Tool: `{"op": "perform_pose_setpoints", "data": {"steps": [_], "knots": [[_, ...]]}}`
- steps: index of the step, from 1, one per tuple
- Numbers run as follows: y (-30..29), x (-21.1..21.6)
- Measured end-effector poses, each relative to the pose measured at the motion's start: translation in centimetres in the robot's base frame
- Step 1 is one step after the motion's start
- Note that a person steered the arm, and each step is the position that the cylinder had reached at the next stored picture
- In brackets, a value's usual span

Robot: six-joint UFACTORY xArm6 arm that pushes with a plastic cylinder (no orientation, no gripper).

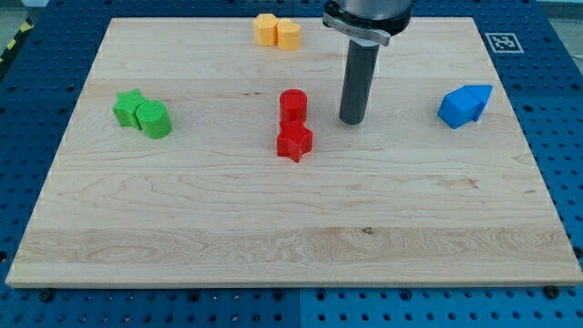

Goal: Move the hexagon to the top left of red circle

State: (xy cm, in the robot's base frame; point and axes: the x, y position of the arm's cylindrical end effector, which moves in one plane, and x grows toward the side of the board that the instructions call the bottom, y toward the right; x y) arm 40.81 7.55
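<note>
The yellow hexagon [289,35] sits at the view's top centre, touching a yellow heart-like block [265,29] on its right. The red circle [292,104] stands in the middle of the board, with a red star [294,143] touching it just below. My tip [353,121] rests on the board a short way to the right of the red circle, not touching it. The tip is well below and to the right of the yellow hexagon. The rod rises straight up to the arm at the view's top.
A green star [129,107] and a green circle [154,119] sit together at the left. Two blue blocks, a cube [453,110] and a triangle-like one [478,96], touch at the right. The wooden board [291,255] lies on a blue perforated table.
</note>
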Motion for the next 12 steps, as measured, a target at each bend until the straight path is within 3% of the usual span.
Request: {"op": "perform_pose_setpoints", "data": {"steps": [2, 6, 8, 9, 11, 12], "knots": [[0.0, -0.8], [-2.3, -14.3], [-2.7, -16.9], [-3.8, -20.4], [-14.2, -21.5], [-14.4, -21.5]]}}
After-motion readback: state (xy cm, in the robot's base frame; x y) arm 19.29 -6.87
